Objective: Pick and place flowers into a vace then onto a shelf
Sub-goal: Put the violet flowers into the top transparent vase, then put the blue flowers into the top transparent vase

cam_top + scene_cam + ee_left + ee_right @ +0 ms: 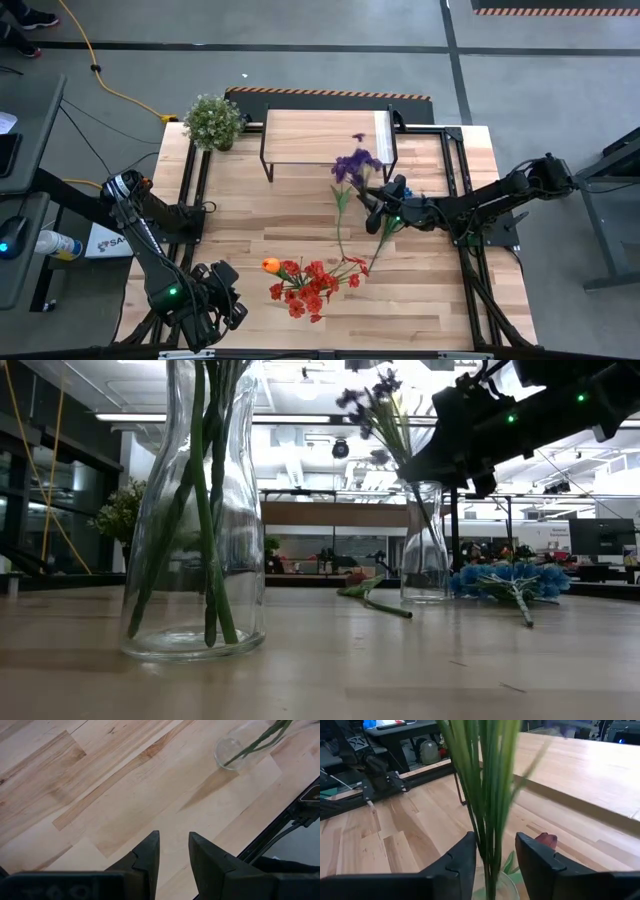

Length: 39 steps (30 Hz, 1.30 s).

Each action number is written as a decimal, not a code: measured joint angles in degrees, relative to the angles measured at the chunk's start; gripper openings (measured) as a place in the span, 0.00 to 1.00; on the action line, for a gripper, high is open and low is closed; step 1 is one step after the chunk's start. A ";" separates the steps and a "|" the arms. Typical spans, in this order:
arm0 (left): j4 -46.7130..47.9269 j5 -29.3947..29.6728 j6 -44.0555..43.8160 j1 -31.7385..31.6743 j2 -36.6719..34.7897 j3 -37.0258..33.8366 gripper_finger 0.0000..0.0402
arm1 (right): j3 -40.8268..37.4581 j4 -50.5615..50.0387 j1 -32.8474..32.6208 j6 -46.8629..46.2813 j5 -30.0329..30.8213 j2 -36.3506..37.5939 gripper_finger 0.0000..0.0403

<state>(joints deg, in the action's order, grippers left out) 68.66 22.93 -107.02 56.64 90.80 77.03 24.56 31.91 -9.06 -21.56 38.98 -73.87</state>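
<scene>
A glass vase (425,550) stands right of the table's middle, with purple flowers (352,165) in it. My right gripper (495,837) reaches in level from the right, open, one finger on each side of the green stems (490,780) just above the vase's mouth. A second vase (195,510) near the front edge holds red flowers and an orange one (308,285). Blue flowers (510,580) lie on the table by the far vase. The shelf (325,135) stands at the far edge. My left gripper (174,836) hangs open over bare wood at the front left. My right gripper has the purple flowers' stems (492,820) between its two fingers, which come in level from the table's right and lie across the stems. A gap shows beside one finger (532,855). Whether the other finger (465,855) touches the stems, I cannot tell.
A bushy potted plant (213,120) stands at the far left corner beside the shelf. A loose green stem (375,602) lies on the table in front of the far vase, and a dark red bloom (546,839) lies nearby. Black frame rails (190,190) run along both table sides.
</scene>
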 joint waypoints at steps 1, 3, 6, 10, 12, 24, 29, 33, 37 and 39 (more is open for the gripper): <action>0.00 -0.01 0.00 0.00 0.00 0.00 0.34 | 0.00 -0.19 0.00 -0.40 -0.13 0.00 0.33; 0.00 -0.01 0.00 0.00 0.00 0.00 0.34 | 0.00 -0.36 0.00 -0.72 -0.34 0.00 0.35; 0.02 0.01 0.00 0.00 0.00 0.00 0.34 | 0.00 -0.43 0.00 -0.72 -0.50 0.00 0.37; 0.02 0.00 0.00 0.01 0.00 0.00 0.34 | 0.00 -0.43 0.00 -0.66 -2.12 0.00 0.40; 0.04 0.01 0.00 0.00 0.00 0.00 0.34 | 0.00 -0.42 0.00 -0.61 -2.94 0.00 0.41; 0.04 -0.01 0.00 0.02 0.00 0.00 0.34 | 0.00 -0.84 0.00 -0.05 -5.04 0.00 0.46; 0.07 0.01 0.02 0.02 0.00 0.00 0.34 | 0.00 -1.03 0.00 -0.03 -5.09 0.67 0.49; 0.04 0.01 0.02 0.02 0.00 0.00 0.34 | 0.00 -2.70 0.00 0.55 -5.11 3.09 0.52; 0.06 -0.01 0.03 0.02 0.02 0.00 0.34 | 0.00 -7.43 0.00 0.70 -5.24 6.24 0.54; 0.04 0.01 0.04 0.02 0.02 0.00 0.34 | 0.00 -10.73 0.00 -0.03 -5.32 8.17 0.56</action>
<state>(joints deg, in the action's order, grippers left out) 68.71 22.94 -106.98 56.66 90.83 77.03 24.56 21.18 -9.06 -21.59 33.65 -65.70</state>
